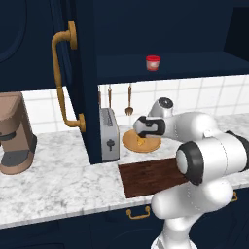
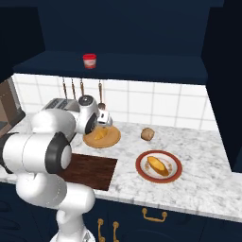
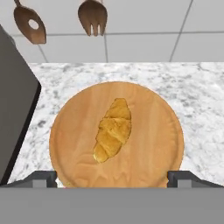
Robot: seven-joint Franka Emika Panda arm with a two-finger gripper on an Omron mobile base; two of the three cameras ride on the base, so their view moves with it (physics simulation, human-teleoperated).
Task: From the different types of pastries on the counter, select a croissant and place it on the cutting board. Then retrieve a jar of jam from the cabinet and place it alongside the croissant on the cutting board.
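The small golden-orange croissant (image 3: pixel 113 130) lies in the middle of a round tan wooden plate (image 3: pixel 153 144) on the marbled counter (image 2: pixel 198 146). My gripper (image 3: pixel 113 179) hovers just above it, open, with one fingertip at each side of the plate and nothing between them. From the right base view the hand (image 2: pixel 104 119) hangs over the croissant (image 2: pixel 99 135). The dark brown cutting board (image 1: pixel 146 177) lies bare at the counter's front edge, partly behind my arm. The red jar of jam (image 1: pixel 152 62) stands on the shelf of the open navy cabinet (image 1: pixel 194 29).
The cabinet door with its brass handle (image 1: pixel 63 82) stands open to the left. A toaster (image 1: pixel 109 133) sits beside the tan plate. A round brown bun (image 2: pixel 147 134) and a golden loaf (image 2: pixel 158 165) on a red-rimmed plate lie to the right. Wooden utensils (image 3: pixel 92 16) hang on the tiled wall.
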